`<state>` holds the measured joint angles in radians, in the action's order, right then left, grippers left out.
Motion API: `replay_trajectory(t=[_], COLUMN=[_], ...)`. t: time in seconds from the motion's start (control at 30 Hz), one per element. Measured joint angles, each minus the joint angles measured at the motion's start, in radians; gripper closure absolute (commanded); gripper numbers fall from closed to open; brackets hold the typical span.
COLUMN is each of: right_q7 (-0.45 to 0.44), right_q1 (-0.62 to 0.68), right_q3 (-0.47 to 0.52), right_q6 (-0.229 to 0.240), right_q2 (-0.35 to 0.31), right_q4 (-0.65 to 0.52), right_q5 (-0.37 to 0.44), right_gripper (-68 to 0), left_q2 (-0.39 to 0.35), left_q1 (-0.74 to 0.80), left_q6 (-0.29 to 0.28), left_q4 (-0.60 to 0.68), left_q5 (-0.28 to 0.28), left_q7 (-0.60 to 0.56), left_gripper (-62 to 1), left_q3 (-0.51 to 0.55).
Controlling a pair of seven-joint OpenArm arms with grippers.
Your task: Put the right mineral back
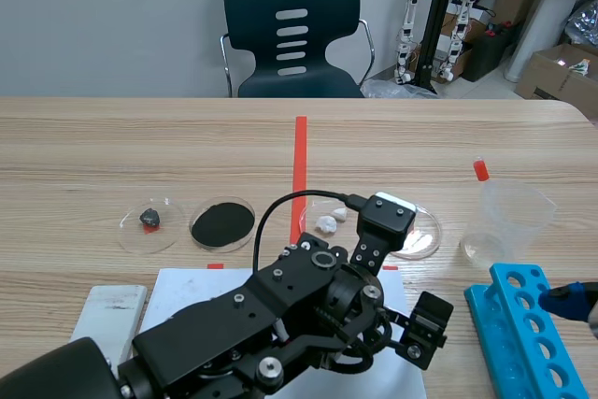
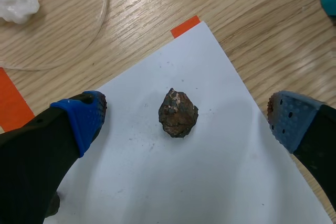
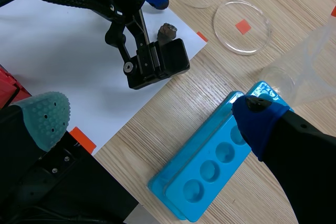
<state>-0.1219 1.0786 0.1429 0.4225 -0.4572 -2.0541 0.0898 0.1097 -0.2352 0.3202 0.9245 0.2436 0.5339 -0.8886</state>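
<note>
A lumpy, rust-brown mineral (image 2: 178,113) with pale flecks lies loose on the white paper sheet (image 2: 220,182)

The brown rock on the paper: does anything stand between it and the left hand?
Nothing visible does. The rock lies alone on the white paper, between the open fingers of the left hand, touching neither.

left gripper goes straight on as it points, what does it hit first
Probably the dark brown lumpy mineral on the white paper sheet, centred between the left gripper's open fingers; depth is unclear.
</note>
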Motion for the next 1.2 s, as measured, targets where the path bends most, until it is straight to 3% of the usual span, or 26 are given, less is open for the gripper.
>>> replay_trajectory(t=[0.43,1.2], right_q7=[0.000,0.000], right_q1=[0.000,0.000], right_q3=[0.000,0.000], right_q6=[0.000,0.000], right_q2=[0.000,0.000], right_q4=[0.000,0.000], right_q5=[0.000,0.000], right_gripper=[-65.7,-65.7], left_q2=[-0.082,-0.099], left_q1=[0.023,0.024], left_q6=[0.000,0.000], left_q4=[0.248,0.289], left_q5=[0.000,0.000], left_q7=[0.242,0.248], left_gripper=[-62.3,-62.3], left_q3=[0.000,0.000])
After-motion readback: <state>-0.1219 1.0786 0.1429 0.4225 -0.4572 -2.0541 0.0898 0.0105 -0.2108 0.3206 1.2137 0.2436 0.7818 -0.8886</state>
